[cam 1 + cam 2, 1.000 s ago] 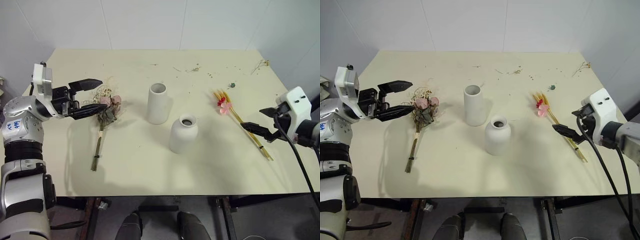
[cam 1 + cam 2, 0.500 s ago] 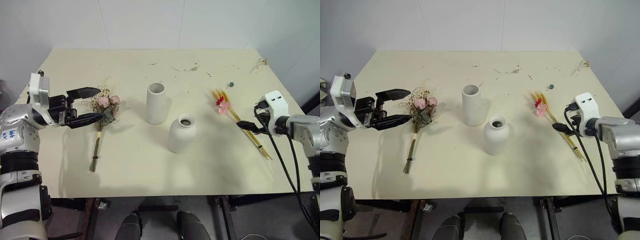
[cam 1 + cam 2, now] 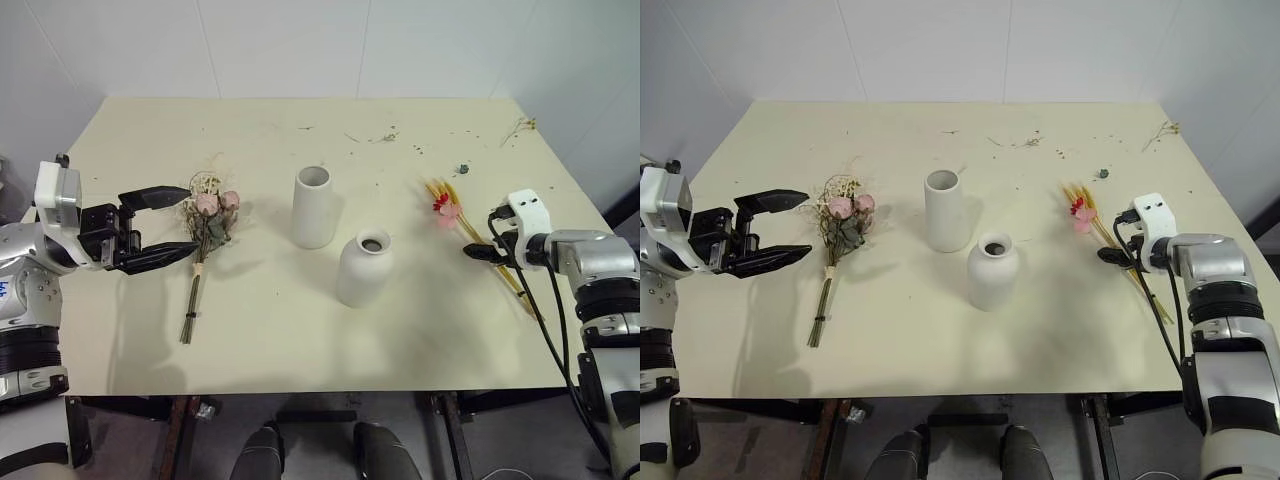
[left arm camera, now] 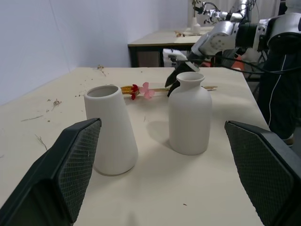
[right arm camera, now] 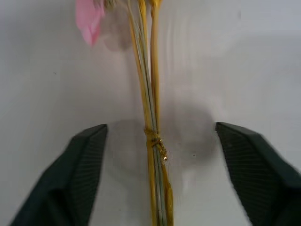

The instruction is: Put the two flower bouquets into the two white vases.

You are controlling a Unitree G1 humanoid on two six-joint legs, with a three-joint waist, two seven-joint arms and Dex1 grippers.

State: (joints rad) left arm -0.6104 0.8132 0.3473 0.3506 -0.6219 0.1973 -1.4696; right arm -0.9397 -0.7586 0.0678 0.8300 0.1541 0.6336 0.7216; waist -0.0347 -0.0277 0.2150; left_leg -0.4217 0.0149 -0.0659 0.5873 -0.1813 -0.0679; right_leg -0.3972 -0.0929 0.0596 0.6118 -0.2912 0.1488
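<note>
At the left edge the left gripper (image 3: pixel 160 225) hangs with its fingers spread wide, holding nothing, just beside the rose bouquet (image 3: pixel 205 235) lying on the table (image 3: pixel 260 330). In the middle stand the tall vase (image 3: pixel 314 206) and the round vase (image 3: pixel 365 268), close together. At the right the right gripper (image 3: pixel 477 252) straddles the wheat bouquet (image 3: pixel 470 232), fingers apart on either side of the stems.

A bare lab room: plain white walls (image 3: pixel 280 45), another work table (image 4: pixel 188 35) behind.
</note>
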